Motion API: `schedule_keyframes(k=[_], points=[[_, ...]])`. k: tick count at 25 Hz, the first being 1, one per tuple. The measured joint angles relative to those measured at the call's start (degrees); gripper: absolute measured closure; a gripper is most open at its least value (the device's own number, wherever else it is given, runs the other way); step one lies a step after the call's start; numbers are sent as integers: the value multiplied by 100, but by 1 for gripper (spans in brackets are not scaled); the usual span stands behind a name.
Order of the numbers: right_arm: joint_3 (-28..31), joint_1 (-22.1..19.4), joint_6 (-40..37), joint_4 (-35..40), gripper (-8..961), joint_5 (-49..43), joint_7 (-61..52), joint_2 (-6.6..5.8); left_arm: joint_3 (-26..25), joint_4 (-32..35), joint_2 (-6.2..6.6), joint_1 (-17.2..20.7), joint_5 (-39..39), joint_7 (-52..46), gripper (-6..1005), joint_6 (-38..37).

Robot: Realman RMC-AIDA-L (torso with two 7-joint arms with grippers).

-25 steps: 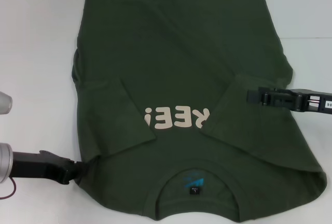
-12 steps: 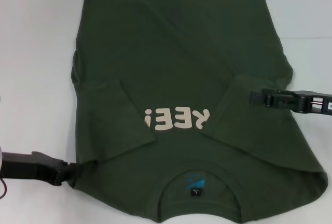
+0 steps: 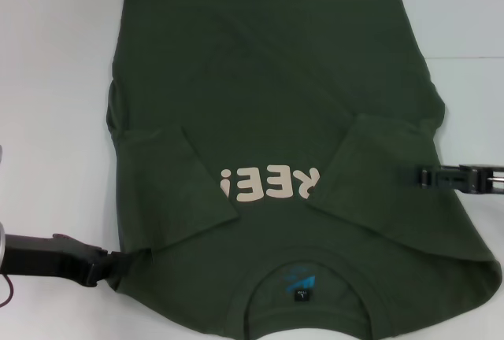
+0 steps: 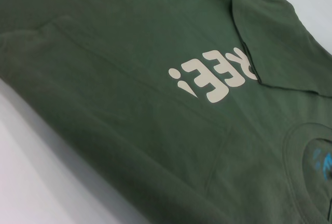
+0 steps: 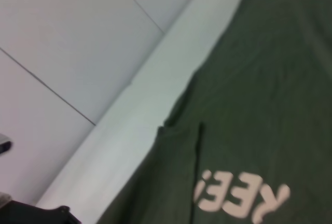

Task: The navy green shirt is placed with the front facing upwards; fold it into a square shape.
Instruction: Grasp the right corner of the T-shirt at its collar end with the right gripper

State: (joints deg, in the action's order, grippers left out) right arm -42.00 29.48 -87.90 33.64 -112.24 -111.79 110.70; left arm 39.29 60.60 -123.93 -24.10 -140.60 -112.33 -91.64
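The navy green shirt [image 3: 276,80] lies front up on the white table [image 3: 55,80], with both short sleeves folded in over the chest. Its pale lettering [image 3: 268,182] is partly covered by the right-hand sleeve, and the neck label [image 3: 299,286] is at the near edge. My left gripper [image 3: 106,265] is at the shirt's near-left shoulder corner, shut on the fabric, which bunches toward it. My right gripper [image 3: 423,176] hovers by the shirt's right edge, holding no cloth. The left wrist view shows the shirt [image 4: 104,79] and lettering [image 4: 215,76]. The right wrist view shows the shirt [image 5: 270,105] from above.
Bare white table surface [image 3: 47,159] runs along the shirt's left side, with a narrower strip on the right [image 3: 472,104]. The right wrist view shows a pale panelled wall [image 5: 78,53] beyond the table edge.
My right gripper has drawn back to the right, still over the folded sleeve, near the shirt's edge. My left gripper shifted slightly nearer and leftward, and the shoulder corner followed it.
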Motion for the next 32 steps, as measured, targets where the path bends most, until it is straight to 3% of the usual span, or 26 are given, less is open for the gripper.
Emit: schedule_keyframes(k=[15, 22, 32], points=[[100, -804, -311, 46, 144, -201, -750, -439, -93, -37, 0, -85, 25, -47, 999, 46], [379, -835, -315, 45, 147, -971, -1064, -444, -56, -55, -3, -134, 34, -50, 998, 50], [483, -872, -302, 10, 152, -1297, -1187, -432, -53, -58, -9, -139, 53, -52, 999, 52]])
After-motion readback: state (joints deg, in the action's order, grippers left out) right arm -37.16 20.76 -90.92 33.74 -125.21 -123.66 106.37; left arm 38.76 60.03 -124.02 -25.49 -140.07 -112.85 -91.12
